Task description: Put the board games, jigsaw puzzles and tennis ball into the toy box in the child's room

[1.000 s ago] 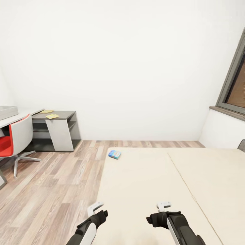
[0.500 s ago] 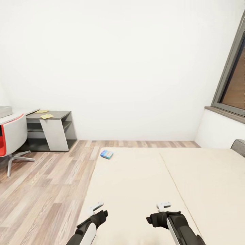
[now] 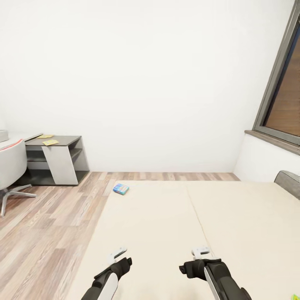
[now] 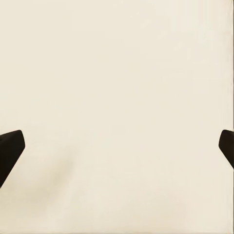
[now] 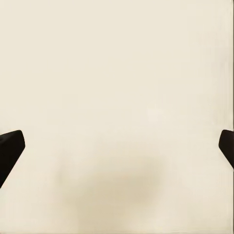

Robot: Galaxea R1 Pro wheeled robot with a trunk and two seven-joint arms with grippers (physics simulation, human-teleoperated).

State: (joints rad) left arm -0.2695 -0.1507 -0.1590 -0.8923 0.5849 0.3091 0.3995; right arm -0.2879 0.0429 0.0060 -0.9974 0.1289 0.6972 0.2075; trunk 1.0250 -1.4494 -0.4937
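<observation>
Blue board game point(image 3: 121, 189) well beyond both splayed, empty tools, at bed point(image 3: 166, 233) corner

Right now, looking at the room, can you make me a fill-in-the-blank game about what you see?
1. The small blue printed game box lies on the far corner of the beige ____.
2. Two flat yellowish items rest on top of the low dark-grey ____.
3. The floor beside the bed is made of ____ planks.
4. In both wrist views the black fingertips stand far apart, so both grippers are ____.

Missing words: bed; desk section; wood; open
</observation>
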